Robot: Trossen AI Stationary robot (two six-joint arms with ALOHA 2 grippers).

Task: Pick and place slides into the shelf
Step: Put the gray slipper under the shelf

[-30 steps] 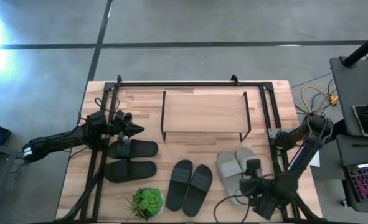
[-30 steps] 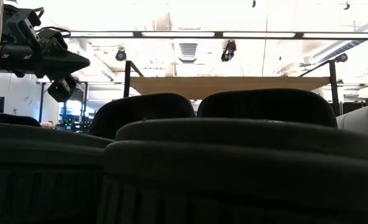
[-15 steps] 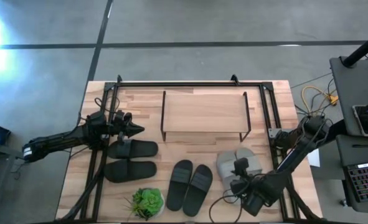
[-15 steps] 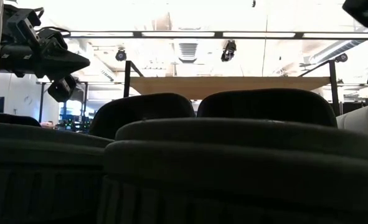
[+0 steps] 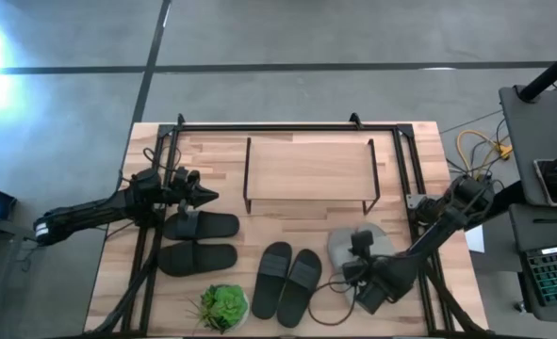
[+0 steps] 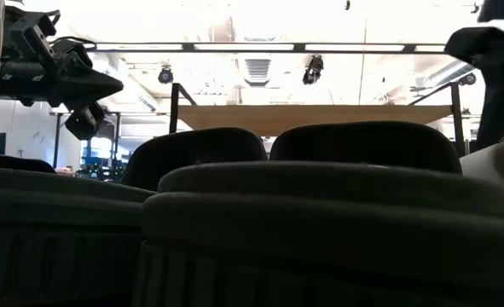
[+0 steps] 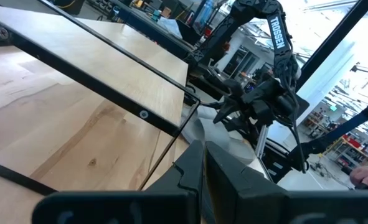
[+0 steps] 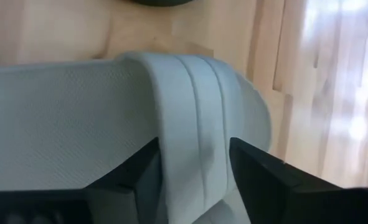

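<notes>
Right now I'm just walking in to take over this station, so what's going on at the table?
The right end effector is down over the light grey slides near the table's right front, its open fingers straddling one slide's strap, not yet closed on it. The left end effector is shut and empty, hanging beside the black slides. The charcoal slides lie in front, near the plant. The shelf at the back holds nothing on its top board.

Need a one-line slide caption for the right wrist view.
Right gripper, fingers open, straddling the wide ribbed strap of a light grey slide sandal on the pale wooden tabletop.
</notes>
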